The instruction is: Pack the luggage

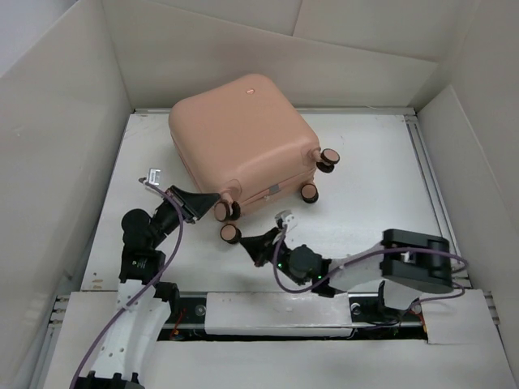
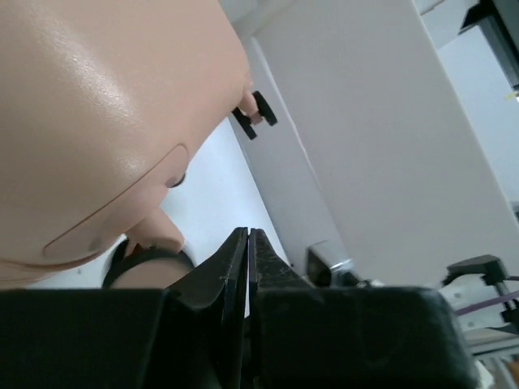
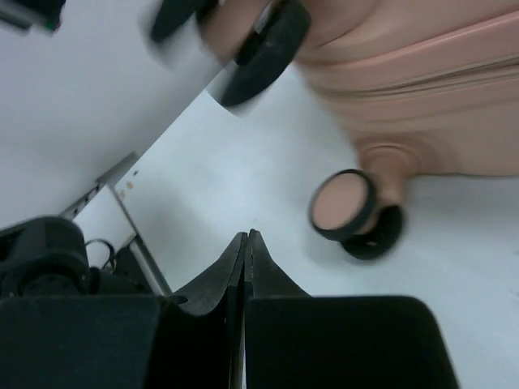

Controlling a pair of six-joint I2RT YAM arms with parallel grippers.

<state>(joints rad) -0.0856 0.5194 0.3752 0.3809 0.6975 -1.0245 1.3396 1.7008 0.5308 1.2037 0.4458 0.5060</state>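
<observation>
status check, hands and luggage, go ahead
Both shut, empty: left hand at near corner of the luggage, right hand just short of its wheels. Luggage closed, lying flat. Nothing seen in the way.

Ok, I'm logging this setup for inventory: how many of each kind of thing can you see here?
luggage: 1
caster wheels: 4
grippers (left gripper, right gripper): 2
Total: 7

We went over every view and couldn't read any word, number or logo. The peach-pink hard-shell suitcase [image 1: 239, 138] had one tiny mark [image 1: 247, 91] on top, too small to make out.
</observation>
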